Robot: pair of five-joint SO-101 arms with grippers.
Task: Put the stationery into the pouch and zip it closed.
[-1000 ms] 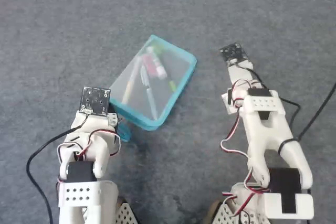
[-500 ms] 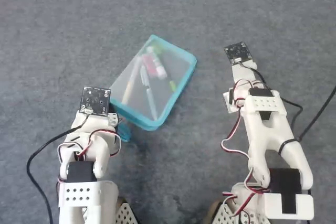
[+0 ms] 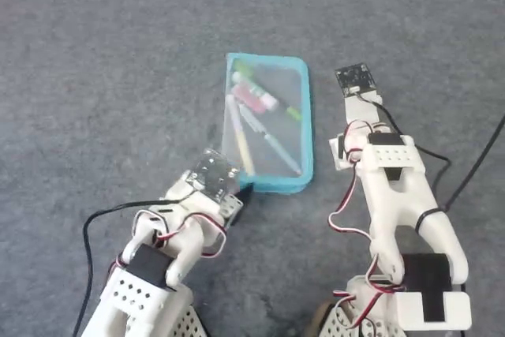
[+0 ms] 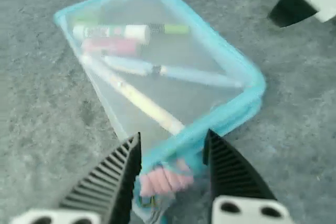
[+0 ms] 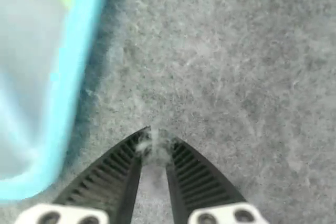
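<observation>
Since the earlier frames the left arm has been swung to the right and the pouch (image 3: 276, 185) has been turned with it, from a slant to lying nearly square to the arms, closer to the right arm. The right arm has hardly been shifted.

On the left, the left gripper (image 4: 172, 140) is set at the pouch's near corner, where the pink pull (image 4: 164, 179) lies between its opening jaws. It is judged to have been pinched there, since the pouch has been dragged round with the arm. The pouch lies flat on the grey carpet (image 3: 95, 76) between the two arms. The pens (image 3: 260, 116) are seen through its clear face, all inside. Whether the zip is run shut along the teal edge cannot be told.

On the right, the right gripper (image 5: 155, 136) is held over bare carpet just beside the pouch's long edge, with its jaws brought together and nothing in them.

The filling is judged done and the zipping to be the step in hand. For the next move the pouch would need to be pinned, so the right gripper would have to be opened and brought onto the teal edge. Otherwise the whole pouch may simply be dragged when the pull is drawn
</observation>
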